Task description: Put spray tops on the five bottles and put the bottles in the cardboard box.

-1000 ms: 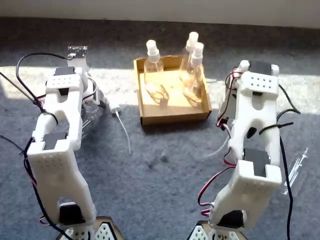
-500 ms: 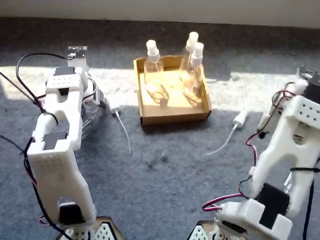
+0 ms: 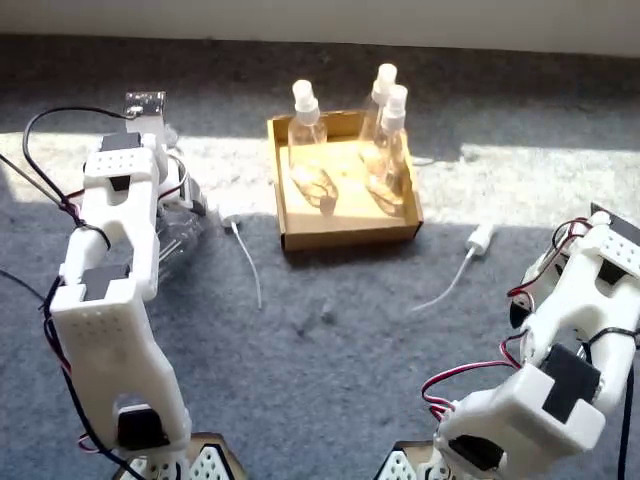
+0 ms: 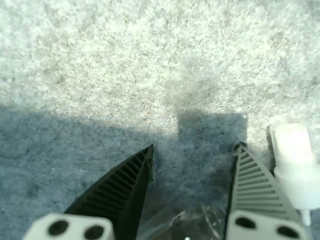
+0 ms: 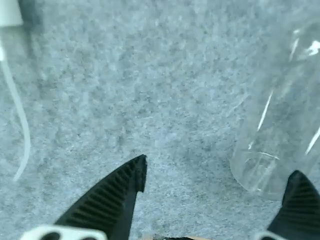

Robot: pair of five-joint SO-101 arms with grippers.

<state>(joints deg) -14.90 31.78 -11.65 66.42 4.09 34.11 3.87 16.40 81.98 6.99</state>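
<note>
From above, the cardboard box holds three capped bottles, with one loose spray top on the carpet to its left and another to its right. Left wrist: the left hand is part open astride a clear bottle. Right wrist: the right hand is wide, with a second clear bottle by one finger.

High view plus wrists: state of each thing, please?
Cardboard box: open, three bottles inside.
Boxed bottles: upright, spray tops on.
Left spray top: loose on carpet.
Right spray top: loose on carpet.
Left gripper: part open, left bottle between jaws.
Right gripper: open, beside right bottle.
</note>
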